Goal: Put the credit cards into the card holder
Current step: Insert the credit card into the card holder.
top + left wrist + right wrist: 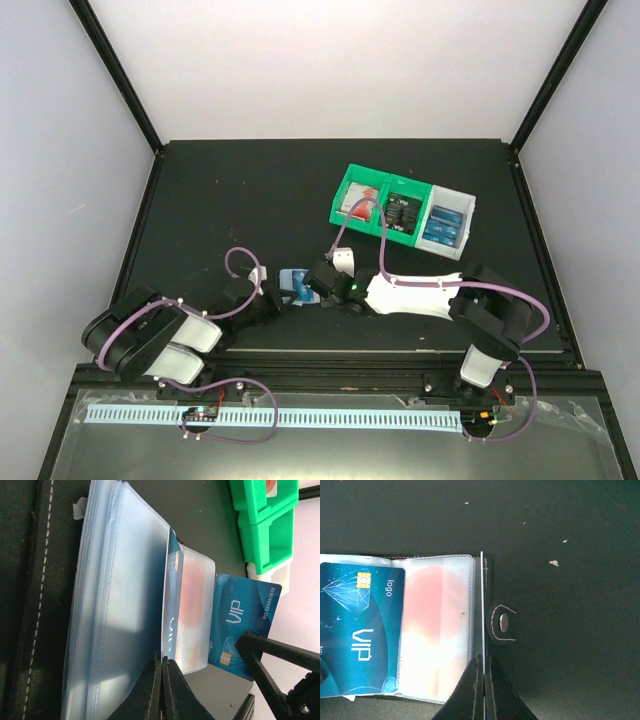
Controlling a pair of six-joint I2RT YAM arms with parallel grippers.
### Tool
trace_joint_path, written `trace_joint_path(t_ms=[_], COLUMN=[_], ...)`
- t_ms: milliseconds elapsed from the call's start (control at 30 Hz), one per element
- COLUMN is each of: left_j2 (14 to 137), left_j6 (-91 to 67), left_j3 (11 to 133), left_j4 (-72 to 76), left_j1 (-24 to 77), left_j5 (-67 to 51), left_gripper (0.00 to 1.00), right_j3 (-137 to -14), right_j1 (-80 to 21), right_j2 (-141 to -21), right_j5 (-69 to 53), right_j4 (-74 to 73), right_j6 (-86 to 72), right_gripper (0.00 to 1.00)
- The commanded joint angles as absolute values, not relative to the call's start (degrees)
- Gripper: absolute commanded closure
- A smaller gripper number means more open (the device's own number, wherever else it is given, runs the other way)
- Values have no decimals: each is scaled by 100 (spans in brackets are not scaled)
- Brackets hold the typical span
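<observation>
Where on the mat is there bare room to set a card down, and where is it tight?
Free: the far-left mat between its left edge and the green bin; also the strip behind it. Crowded: near centre, where the left gripper and right gripper clamp the card holder.

**Arm and hand pose.** The left arm [150, 340] lies low along the near edge of the worktop [230, 200] and reaches rightward. The right arm [415, 293] rises from its base, bends at the elbow and runs its white forearm leftward. The left hand [280, 298] and right hand [322, 283] sit close together. The left fingers [146, 692] pinch the end of a blue card [172, 595]. The right fingers [468, 692] are pressed on a thin sheet [482, 605], seen edge-on.
</observation>
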State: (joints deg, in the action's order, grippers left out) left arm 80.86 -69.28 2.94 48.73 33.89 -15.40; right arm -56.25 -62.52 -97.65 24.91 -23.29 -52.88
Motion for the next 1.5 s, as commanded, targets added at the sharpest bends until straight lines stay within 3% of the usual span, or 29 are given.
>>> trace_joint_path(t_ms=[0,667,1300,1467], left_j2=[8257,7762,8675,8819], left_j6=[-6993,-7474,-7389,-7258], left_j3=[409,319,688,847], left_j4=[5091,4192,4830,4724], left_j1=[3454,3548,3710,3765], left_j5=[-1536,-1123,-1542,-1609], left_gripper=[99,99,99,94], right_j3=[-5503,-5511,-5477,-5467], right_j1=[-6215,-6213,-6209,-6213], right_j2=[-9780,-9773,-9792,-9769], right_j5=[2448,2457,2360,2371], right_j4=[-2347,-2378,-2307,-2309], right_j6=[-5407,-5417,-5388,-5396], right_gripper=[99,99,99,99])
